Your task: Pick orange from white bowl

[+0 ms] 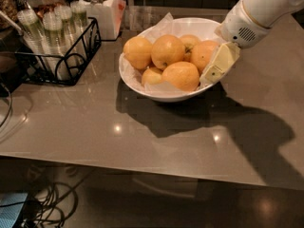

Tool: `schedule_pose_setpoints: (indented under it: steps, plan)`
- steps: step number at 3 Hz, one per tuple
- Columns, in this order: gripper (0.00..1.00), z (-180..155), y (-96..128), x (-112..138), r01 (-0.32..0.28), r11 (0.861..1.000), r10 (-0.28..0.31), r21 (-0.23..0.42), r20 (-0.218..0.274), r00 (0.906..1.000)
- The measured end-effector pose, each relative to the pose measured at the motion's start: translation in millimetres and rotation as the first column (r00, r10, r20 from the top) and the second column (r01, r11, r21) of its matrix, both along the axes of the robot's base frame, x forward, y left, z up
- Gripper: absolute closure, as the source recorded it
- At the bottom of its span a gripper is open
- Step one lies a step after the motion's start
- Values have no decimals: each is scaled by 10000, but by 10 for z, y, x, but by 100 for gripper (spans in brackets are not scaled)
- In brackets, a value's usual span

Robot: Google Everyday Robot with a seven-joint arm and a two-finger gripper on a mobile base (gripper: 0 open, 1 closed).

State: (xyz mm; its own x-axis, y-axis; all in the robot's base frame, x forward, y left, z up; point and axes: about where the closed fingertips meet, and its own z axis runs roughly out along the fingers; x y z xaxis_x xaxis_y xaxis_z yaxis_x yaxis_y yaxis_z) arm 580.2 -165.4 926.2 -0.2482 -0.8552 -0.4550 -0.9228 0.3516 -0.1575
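The white bowl (142, 85) stands at the middle back of the grey counter, lined with crumpled white paper and holding several fruits. The orange (203, 53), deeper in colour than the rest, lies at the bowl's right side. My gripper (212, 69) reaches in from the upper right on its white arm (256, 13). It sits over the bowl's right rim, right against the orange, and its cream part covers the orange's right side. Paler yellow-orange fruits (167, 51) fill the rest of the bowl, with a small yellowish one (151, 75) at the front left.
A black wire rack (61, 56) with stacked cups stands at the back left. A white lidded jar (100, 8) stands behind it, close to the bowl. Cables (47, 208) lie on the floor below the counter's front edge.
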Motion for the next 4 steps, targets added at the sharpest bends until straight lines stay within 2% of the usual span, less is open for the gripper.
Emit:
schedule_pose_setpoints:
  steps: [1,2,4]
  plan:
    - [1,7,-1,7,15,10000,-15,-21,69,10000]
    - [20,21,-2,13,32,10000,-31,-33,171,9998]
    - [66,-100,-93,36,414,9991,-411,-41,574,9975]
